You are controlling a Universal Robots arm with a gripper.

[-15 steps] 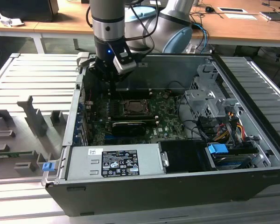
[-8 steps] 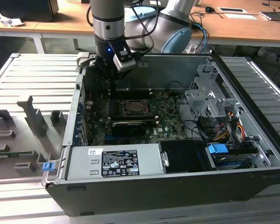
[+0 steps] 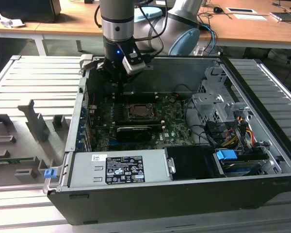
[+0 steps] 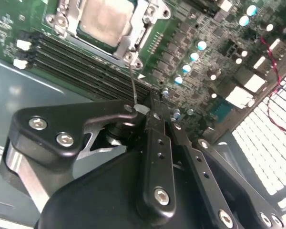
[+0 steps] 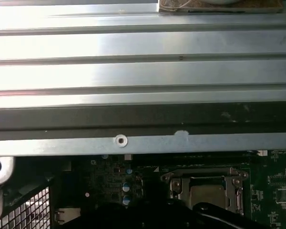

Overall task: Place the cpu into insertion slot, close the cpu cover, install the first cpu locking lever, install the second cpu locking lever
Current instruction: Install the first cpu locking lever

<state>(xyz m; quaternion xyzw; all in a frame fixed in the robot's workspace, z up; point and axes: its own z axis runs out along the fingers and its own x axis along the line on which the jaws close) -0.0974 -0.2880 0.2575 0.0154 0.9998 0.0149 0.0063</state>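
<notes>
The cpu (image 4: pixel 105 21) lies flat in the insertion slot (image 3: pixel 138 112) on the green board, its pale metal top showing. The cpu cover (image 4: pixel 136 38) is folded down around it as a silvery frame. In the first wrist view the covered slot (image 5: pixel 205 188) sits below the case wall. A thin wire locking lever (image 4: pixel 133 88) stands up from the socket's corner, its flattened end right beside my fingertips. My gripper (image 4: pixel 159 114) hangs just behind the socket (image 3: pixel 117 90), fingers pressed together with nothing visibly between them.
A long black card (image 3: pixel 133 130) lies in front of the socket. Memory slots (image 4: pixel 76 62) run along one side of it. The case's back wall (image 3: pixel 174 73) rises close behind my gripper. A power supply (image 3: pixel 119 169) and a drive cage (image 3: pixel 218 104) fill the front and the exterior view's right.
</notes>
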